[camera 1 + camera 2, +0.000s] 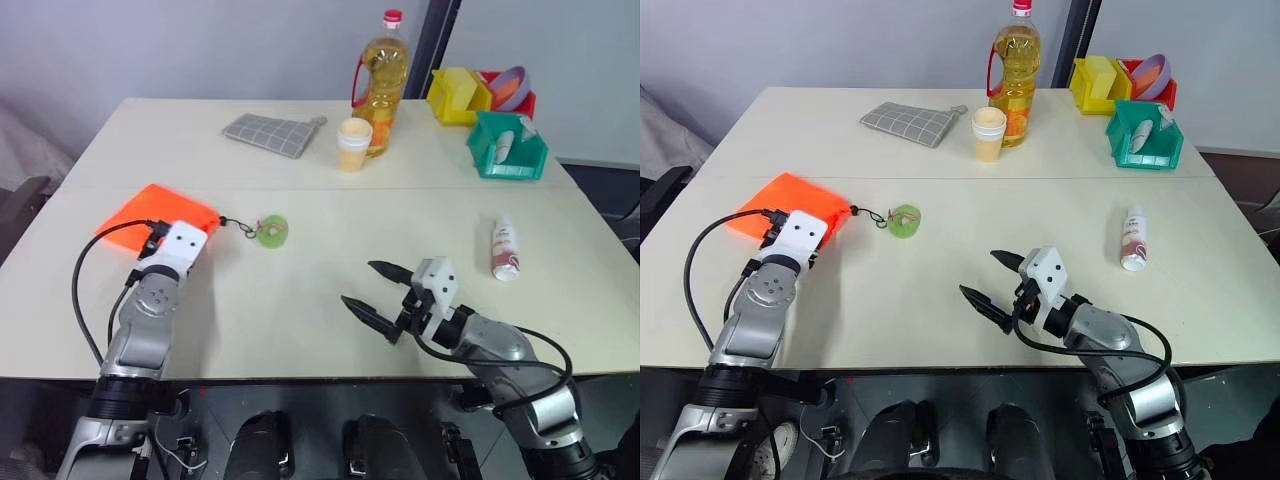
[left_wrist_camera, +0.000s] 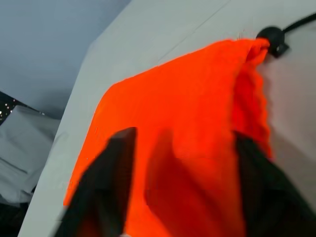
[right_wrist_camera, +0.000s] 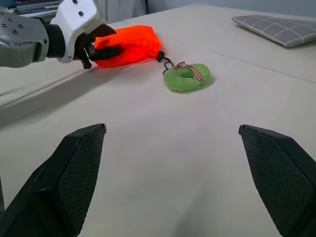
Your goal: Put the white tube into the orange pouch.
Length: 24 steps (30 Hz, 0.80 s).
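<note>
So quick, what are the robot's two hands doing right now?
Left gripper: fingers on either side of the orange pouch; a firm grip cannot be told.
Right gripper: wide open, holding nothing.

I see my left gripper's (image 2: 177, 197) black fingers (image 2: 106, 187) straddling the orange pouch (image 2: 187, 128) on the pale table (image 2: 163, 34).

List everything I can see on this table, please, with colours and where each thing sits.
orange pouch: one, neon orange, left side of the table, left gripper's jaws around its fabric
green disc: one, green, on a black cord right of the pouch
white tube: one, white with red print, right side
cloth: one, grey checked, far side
oil bottle: one, yellow, far side
cup: one, cream, beside the bottle
bins: three, yellow, red, green, far right
left gripper: at the pouch
right gripper: open, empty
</note>
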Tool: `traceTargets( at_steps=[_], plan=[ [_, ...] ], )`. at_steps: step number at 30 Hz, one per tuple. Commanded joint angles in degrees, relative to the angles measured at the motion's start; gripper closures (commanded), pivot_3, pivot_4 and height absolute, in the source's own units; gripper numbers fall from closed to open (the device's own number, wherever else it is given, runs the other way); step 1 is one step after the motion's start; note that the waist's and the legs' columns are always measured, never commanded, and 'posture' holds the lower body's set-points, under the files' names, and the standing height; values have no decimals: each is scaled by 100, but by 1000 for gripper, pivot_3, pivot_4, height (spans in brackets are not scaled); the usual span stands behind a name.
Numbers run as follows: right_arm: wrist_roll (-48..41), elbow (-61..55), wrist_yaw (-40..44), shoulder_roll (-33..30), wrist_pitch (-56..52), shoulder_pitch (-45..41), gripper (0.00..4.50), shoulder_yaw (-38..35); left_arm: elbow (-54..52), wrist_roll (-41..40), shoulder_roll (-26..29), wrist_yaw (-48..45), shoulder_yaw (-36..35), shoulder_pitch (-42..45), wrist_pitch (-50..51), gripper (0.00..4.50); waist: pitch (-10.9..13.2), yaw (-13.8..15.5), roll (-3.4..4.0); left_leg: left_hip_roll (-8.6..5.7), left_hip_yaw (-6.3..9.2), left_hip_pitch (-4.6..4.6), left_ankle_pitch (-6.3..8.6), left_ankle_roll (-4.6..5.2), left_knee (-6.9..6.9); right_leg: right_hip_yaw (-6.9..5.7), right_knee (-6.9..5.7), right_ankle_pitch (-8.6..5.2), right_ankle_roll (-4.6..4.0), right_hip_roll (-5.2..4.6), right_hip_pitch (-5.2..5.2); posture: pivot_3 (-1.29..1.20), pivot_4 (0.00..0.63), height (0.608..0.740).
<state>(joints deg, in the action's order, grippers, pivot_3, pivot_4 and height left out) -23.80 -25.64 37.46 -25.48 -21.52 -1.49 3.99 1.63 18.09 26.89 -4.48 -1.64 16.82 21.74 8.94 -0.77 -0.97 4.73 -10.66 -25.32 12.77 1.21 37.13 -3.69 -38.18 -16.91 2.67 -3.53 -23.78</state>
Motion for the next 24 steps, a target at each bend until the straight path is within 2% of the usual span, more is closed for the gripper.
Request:
traceTargets(
  at_steps=[1, 2, 7, 14, 19, 24],
  plan=[
    [2, -110, -17, 70, 151, -23, 0, -2, -99, -5, 82, 79, -159, 157, -163, 4183, 0, 0, 0, 0, 0, 0, 0, 0, 0, 0, 0, 0, 0, 0, 0, 0, 150, 740],
    [14, -106, -20, 82, 161, -21, 0, -1, -97, -5, 90, 66, -156, 175, -173, 4484, 0, 2, 0, 0, 0, 0, 0, 0, 0, 0, 0, 0, 0, 0, 0, 0, 150, 740],
    [59, -78, -12, 111, 200, -20, 0, -10, -148, -175, 24, -148, -58, 332, -382, 4484, 0, 5, 0, 0, -1, 0, 0, 0, 1, -1, -1, 1, 1, 1, 1, 0, 150, 740],
    [109, -21, 4, 134, 242, -65, 0, -15, -791, -687, -546, -910, 573, 526, -700, 4484, -1, 16, -1, -1, -1, 0, -6, -9, 5, -2, -1, 2, 3, 1, 6, 0, 150, 740],
    [131, 28, 28, 109, 270, -85, 0, -57, -1475, -1036, -1028, -1583, 1211, 494, -480, 4484, -1, 8, -1, -2, -1, 1, -14, -22, 10, -2, 0, 13, 25, 5, 9, 0, 150, 740],
    [143, 118, 49, 6, 296, -100, 0, -219, -2184, -1547, -1188, -2168, 1483, 298, -146, 4484, -1, -13, -1, 0, 2, 5, -12, -17, 9, 0, -3, 13, 25, 10, 10, 0, 150, 740]
  ],
)
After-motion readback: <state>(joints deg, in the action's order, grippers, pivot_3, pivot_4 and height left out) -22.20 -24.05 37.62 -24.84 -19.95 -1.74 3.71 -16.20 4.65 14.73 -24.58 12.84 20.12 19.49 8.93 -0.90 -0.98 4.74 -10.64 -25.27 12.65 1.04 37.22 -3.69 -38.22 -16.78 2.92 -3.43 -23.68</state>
